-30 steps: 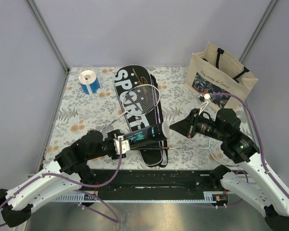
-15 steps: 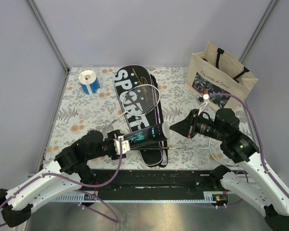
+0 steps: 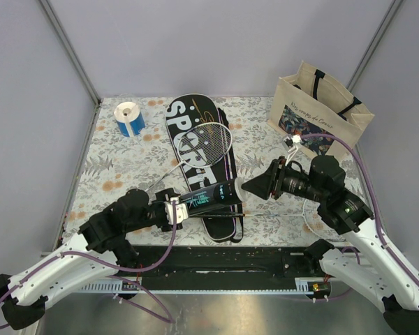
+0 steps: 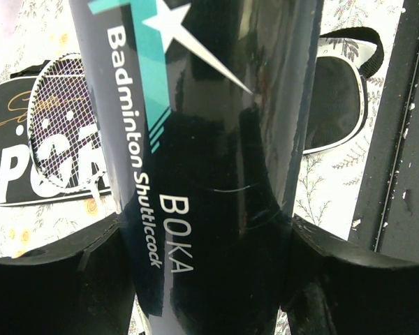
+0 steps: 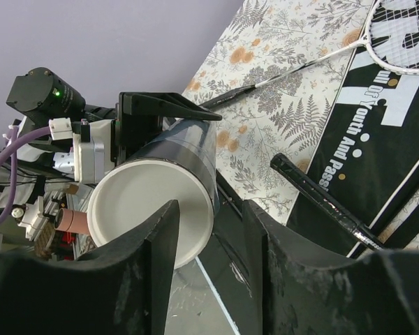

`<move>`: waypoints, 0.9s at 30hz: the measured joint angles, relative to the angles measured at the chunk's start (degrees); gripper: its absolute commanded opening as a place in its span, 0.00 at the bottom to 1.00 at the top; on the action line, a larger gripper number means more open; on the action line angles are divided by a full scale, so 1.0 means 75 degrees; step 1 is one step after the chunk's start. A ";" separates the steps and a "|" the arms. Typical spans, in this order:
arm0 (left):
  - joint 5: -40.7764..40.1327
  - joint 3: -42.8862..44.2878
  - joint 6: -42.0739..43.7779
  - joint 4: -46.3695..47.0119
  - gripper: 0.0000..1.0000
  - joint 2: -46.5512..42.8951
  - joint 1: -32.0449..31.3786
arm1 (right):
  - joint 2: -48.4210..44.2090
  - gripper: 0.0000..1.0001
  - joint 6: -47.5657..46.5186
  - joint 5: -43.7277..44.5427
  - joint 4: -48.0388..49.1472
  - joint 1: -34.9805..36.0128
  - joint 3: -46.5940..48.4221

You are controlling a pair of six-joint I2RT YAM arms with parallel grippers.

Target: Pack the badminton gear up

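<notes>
Floral tablecloth [image 3: 119,164] covers the table, and near its front edge we see the left gripper [image 3: 177,209] clamped around the black tube [image 3: 209,197] (teal print, "Badminton Shuttlecock"), which crosses the lower part of the SPORT case [image 3: 185,129]. Our right gripper [image 3: 249,187] stands parted at the tube's white end cap [image 5: 150,202], gripping nothing.

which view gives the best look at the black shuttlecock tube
Top external: it shows the most of the black tube, held at one end by the left gripper. The left wrist view fills with its lettering, close up; the right wrist view shows mainly its white end cap.
</notes>
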 measured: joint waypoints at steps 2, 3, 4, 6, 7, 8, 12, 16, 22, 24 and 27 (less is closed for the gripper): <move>0.0000 0.0000 -0.0003 -0.0006 0.00 0.0000 0.0000 | 0.0044 0.51 0.0015 -0.0032 0.0026 0.0000 0.0000; 0.0000 0.0000 -0.0003 -0.0012 0.00 0.0000 0.0000 | 0.0073 0.52 0.0038 -0.0050 0.0061 0.0000 0.0000; -0.0003 0.0000 -0.0003 -0.0009 0.00 0.0000 0.0000 | 0.0093 0.52 0.0052 -0.0067 0.0096 0.0000 0.0000; -0.0003 0.0000 -0.0009 -0.0009 0.00 0.0000 0.0000 | 0.0122 0.52 0.0108 -0.0143 0.0189 0.0000 0.0000; -0.0003 0.0000 -0.0012 -0.0006 0.00 0.0000 0.0000 | 0.0128 0.52 0.0160 -0.0178 0.0254 0.0000 -0.0006; 0.0000 0.0000 -0.0035 -0.0003 0.00 0.0003 0.0000 | 0.0128 0.52 0.0204 -0.0187 0.0323 0.0000 -0.0023; 0.0017 0.0003 -0.0236 -0.0006 0.00 0.0093 0.0000 | 0.0149 0.51 0.0361 -0.0108 0.0667 0.0026 -0.0207; 0.0009 0.0108 -0.0522 -0.0137 0.00 0.0557 0.0000 | 0.0312 0.49 0.0321 0.0382 0.0638 0.0192 -0.0256; -0.0047 0.0344 -0.0927 -0.0571 0.00 0.1128 0.0026 | 0.0618 0.48 0.0259 0.1250 0.0624 0.0615 -0.0265; -0.0079 0.0385 -0.1017 -0.0743 0.00 0.1204 0.0038 | 0.0734 0.47 0.0189 0.1550 0.0580 0.0749 -0.0265; -0.0169 0.0431 -0.1125 -0.0988 0.00 0.1297 0.0050 | 0.0941 0.46 0.0076 0.1909 0.0504 0.0889 -0.0265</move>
